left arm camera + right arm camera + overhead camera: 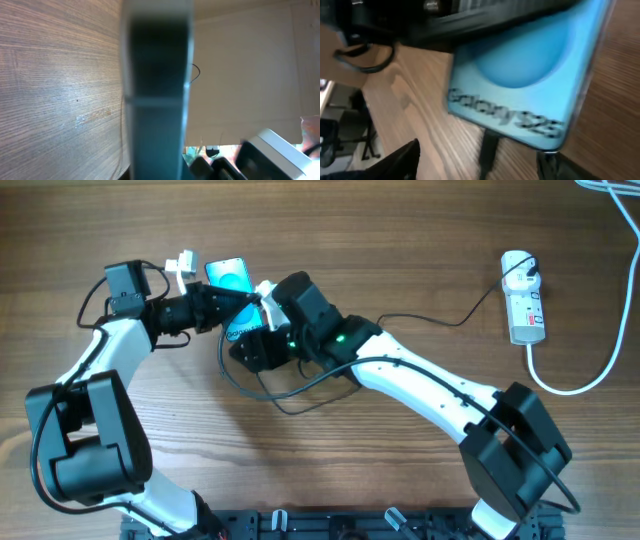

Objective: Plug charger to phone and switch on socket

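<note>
Phone (229, 274), glossy teal slab, clamped in left gripper (232, 298) jaws over woodgrain desk (400, 240), right gripper (480, 166) jaws spread wide beside phone, thin black charger (487, 147) tip between them at phone's lettered edge, white oblong socket (523, 300) well apart from phone.

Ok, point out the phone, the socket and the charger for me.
phone (520, 65): right wrist view, on the teal screen.
socket (524, 302): overhead view, middle of its white body.
charger (489, 150): right wrist view, on the plug tip at the phone's edge.
</note>
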`<action>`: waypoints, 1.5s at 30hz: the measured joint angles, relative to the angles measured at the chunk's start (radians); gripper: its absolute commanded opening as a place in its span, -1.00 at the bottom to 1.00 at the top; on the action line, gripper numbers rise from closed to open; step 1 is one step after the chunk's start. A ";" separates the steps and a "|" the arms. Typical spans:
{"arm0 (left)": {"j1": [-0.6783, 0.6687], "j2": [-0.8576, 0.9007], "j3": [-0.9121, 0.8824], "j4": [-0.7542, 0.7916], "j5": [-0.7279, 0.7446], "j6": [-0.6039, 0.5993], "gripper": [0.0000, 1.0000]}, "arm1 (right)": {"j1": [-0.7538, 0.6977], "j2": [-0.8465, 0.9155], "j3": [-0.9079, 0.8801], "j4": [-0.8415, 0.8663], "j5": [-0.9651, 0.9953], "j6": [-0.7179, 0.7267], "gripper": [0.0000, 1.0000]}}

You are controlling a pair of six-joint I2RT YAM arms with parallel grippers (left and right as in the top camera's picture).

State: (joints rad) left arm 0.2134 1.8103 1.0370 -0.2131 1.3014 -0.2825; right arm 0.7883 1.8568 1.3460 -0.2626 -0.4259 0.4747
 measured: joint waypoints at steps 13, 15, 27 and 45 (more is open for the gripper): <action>-0.039 0.000 -0.002 -0.076 -0.290 -0.006 -0.92 | -0.275 -0.060 0.008 -0.264 -0.041 -0.061 0.99; -0.076 0.000 -0.002 -0.077 -0.362 -0.018 -0.92 | -0.299 -0.060 0.008 -0.279 -0.013 -0.061 1.00; -0.299 0.000 -0.004 -0.227 -0.692 -0.112 -0.92 | -0.302 -0.060 0.008 -0.281 0.105 -0.061 0.99; -0.347 0.000 -0.004 -0.149 -0.933 -0.121 -0.92 | -0.302 -0.060 0.008 -0.281 0.113 -0.061 0.99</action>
State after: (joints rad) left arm -0.1337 1.8103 1.0332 -0.3622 0.3679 -0.4030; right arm 0.4862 1.7966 1.3537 -0.5434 -0.3130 0.4137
